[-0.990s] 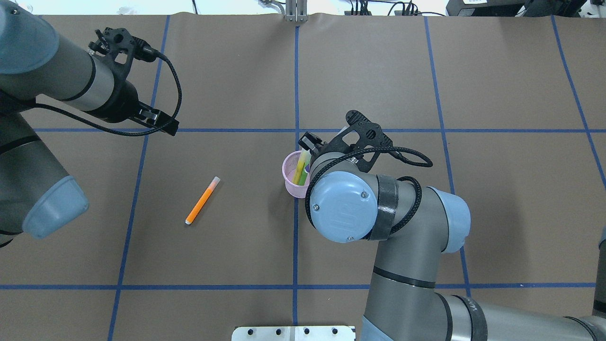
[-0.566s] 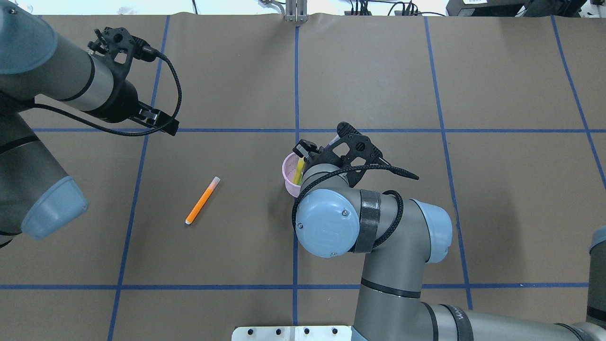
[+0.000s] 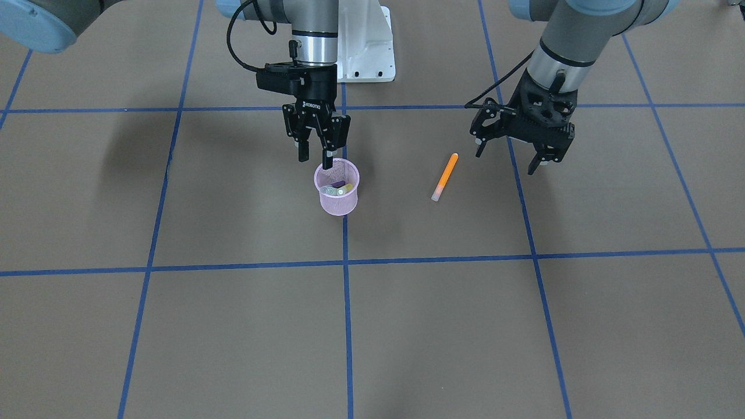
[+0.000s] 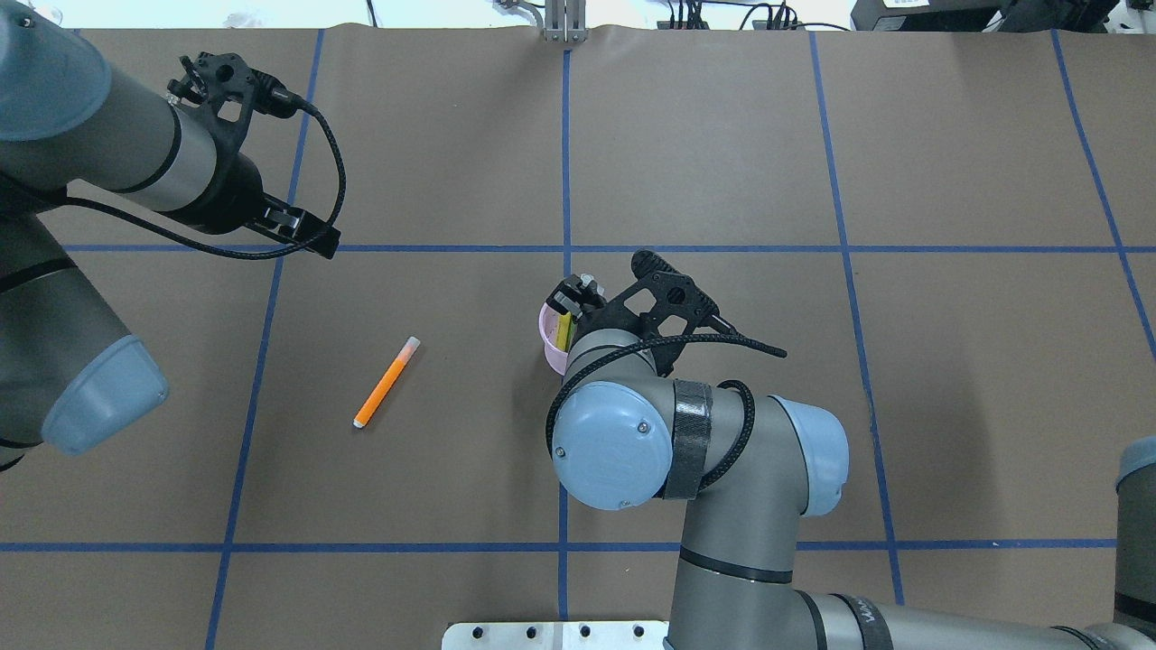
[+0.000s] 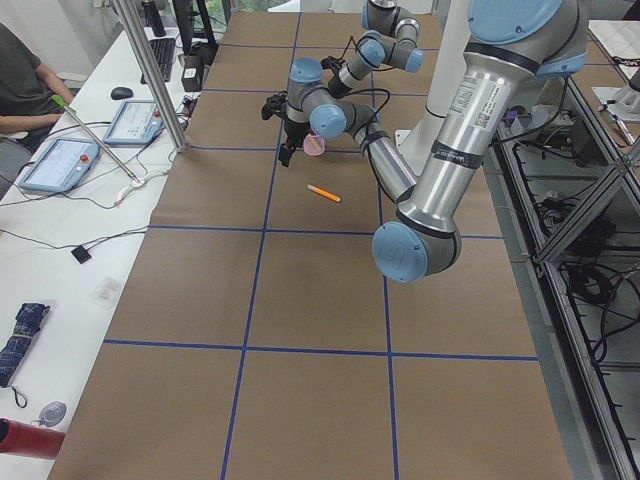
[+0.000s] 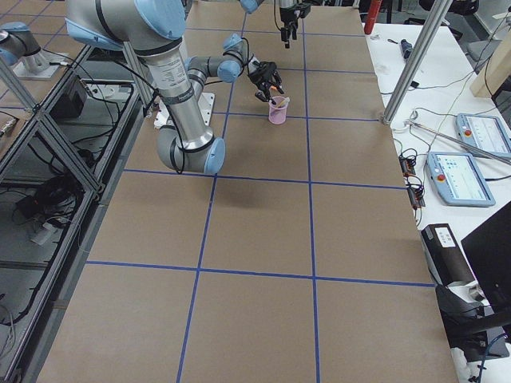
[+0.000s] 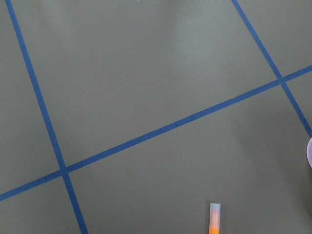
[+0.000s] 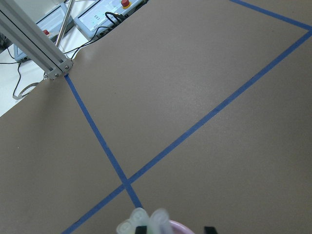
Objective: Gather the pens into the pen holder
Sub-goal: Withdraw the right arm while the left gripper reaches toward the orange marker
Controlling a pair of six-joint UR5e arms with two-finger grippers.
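- Pens, four in all: one orange pen (image 3: 444, 176) lies flat on the tabletop (image 3: 233, 326), and three more stand in the cup.
- Of the three pens in the cup (image 3: 338, 187), one end looks purple, one yellow, and one is so pale that I cannot tell its colour.
- Cup (image 3: 338, 203): there is one, pink mesh, upright beside a crossing of the blue tape lines (image 3: 343, 302).
- Seen from overhead, the orange pen (image 4: 386, 382) is at about 8 o'clock from the cup (image 4: 549, 332), well apart from it. Its pale cap points to 1 o'clock.
- Hands: two, both with fingers spread and both holding nothing.
- In the front view, my right hand (image 3: 315, 160) hangs at 11 o'clock from the cup. One fingertip is over the far rim and the other is outside it.
- Seen from overhead, my left hand (image 4: 307, 235) hovers at about 11 o'clock from the orange pen, well apart from it.
- In the way: from overhead, my own right wrist and forearm cover most of the cup. Only a sliver of rim and a strip of yellow show.
- My right wrist camera catches only the pale cap tips and a bit of pink rim at its bottom edge.
- My left wrist camera catches only the capped end of the orange pen (image 7: 214, 220) and a bit of the cup at its right edge.
- Around: a white base plate (image 3: 366, 52) is at 12 o'clock in the front view.
- A seated person (image 5: 22, 85) and control tablets (image 5: 60, 160) are on a white bench past the tabletop's far edge.
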